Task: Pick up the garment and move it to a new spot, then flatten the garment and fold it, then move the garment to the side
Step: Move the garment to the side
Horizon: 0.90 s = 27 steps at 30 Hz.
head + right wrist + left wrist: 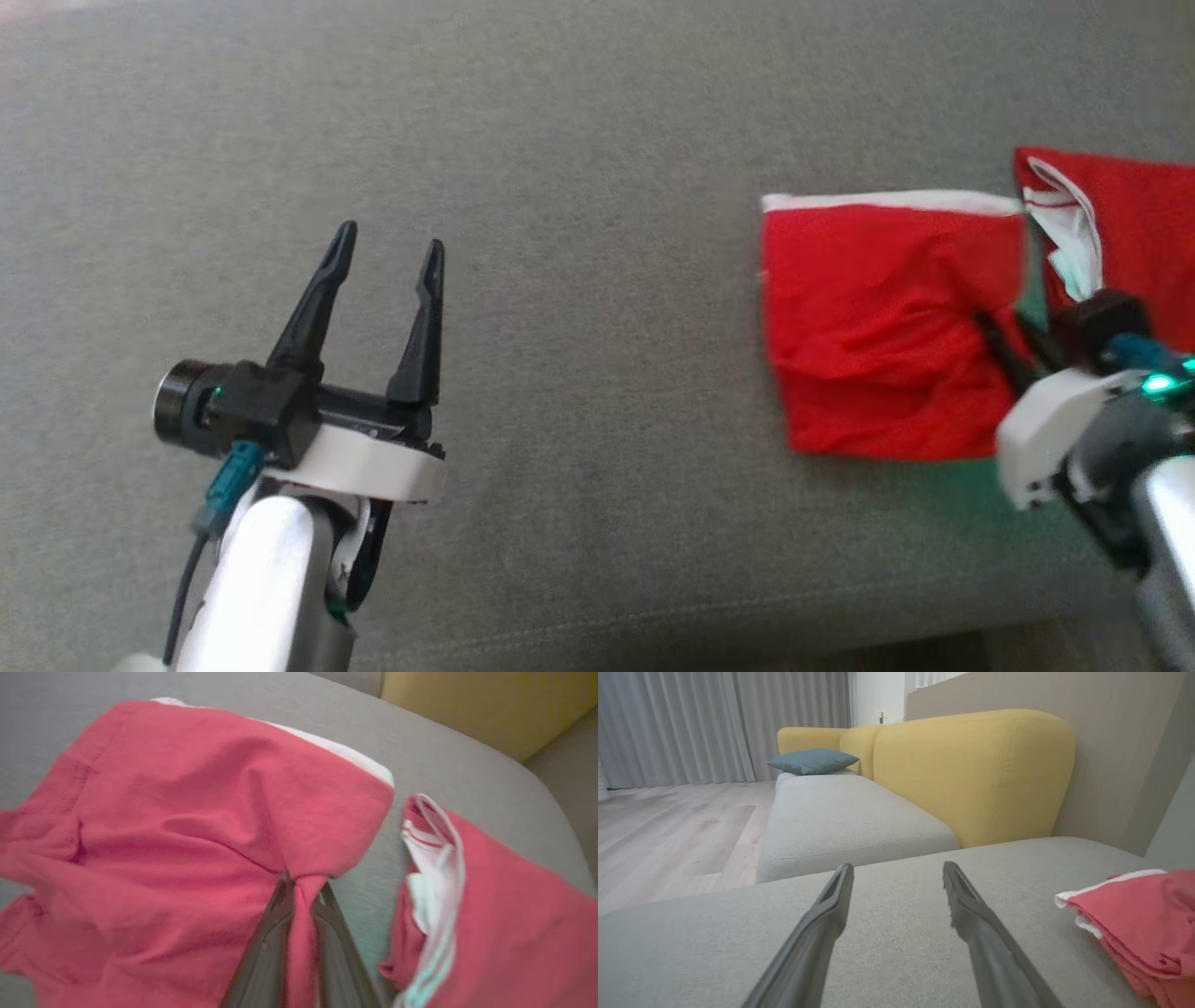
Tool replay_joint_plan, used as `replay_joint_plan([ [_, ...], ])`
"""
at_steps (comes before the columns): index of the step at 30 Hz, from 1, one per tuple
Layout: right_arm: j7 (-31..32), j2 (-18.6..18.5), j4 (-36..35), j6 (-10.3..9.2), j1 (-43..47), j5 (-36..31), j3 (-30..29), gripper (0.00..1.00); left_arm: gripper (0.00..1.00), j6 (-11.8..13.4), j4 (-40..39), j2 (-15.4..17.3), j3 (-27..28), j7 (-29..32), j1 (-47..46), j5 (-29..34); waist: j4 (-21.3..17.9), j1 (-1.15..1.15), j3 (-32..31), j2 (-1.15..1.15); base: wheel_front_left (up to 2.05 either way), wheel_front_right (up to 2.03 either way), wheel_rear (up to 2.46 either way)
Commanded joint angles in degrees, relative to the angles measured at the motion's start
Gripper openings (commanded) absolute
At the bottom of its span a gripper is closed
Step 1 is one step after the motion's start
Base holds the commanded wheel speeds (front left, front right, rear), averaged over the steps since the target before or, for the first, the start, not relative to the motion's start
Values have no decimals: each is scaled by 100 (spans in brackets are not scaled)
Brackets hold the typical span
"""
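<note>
Right wrist view: creased red garment (187,812) on woven grey cushion (444,751).

The grey sofa seat (560,140) bears a red garment (868,317) (white-edged), rumpled.

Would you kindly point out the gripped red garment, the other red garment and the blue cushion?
gripped red garment (878,327): head view, centre of cloth.
other red garment (1144,215): head view, red upper part.
blue cushion (812,760): left wrist view, top face.

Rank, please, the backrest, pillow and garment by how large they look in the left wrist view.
1. backrest
2. garment, near the camera and cut off at the edge
3. pillow, far off
</note>
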Motion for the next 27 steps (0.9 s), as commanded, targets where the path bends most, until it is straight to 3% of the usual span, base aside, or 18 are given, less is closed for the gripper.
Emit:
replay_joint_plan([
  [1,12,-232,-200,-4,-156,-72,-28,0,100,-7,-217,96,148,-29,-186,58,-137,0,155,0,0,0,0],
  [8,-3,-1076,-254,-4,-451,-281,-692,0,100,-132,-288,140,31,-29,-435,117,-335,0,594,0,0,0,0],
  [18,687,-1466,-744,-4,-492,-870,-1340,0,100,-305,-376,205,-242,-29,-843,241,-519,0,1087,0,0,0,0],
  [24,854,-1415,-714,-4,-629,-1111,-1538,0,100,-364,-367,187,-388,-29,-1131,272,-471,0,1354,0,0,0,0],
  [27,758,-1388,-610,-4,-730,-1222,-1639,32,100,-386,-364,166,-442,-29,-1233,253,-404,0,1448,0,0,0,0],
])
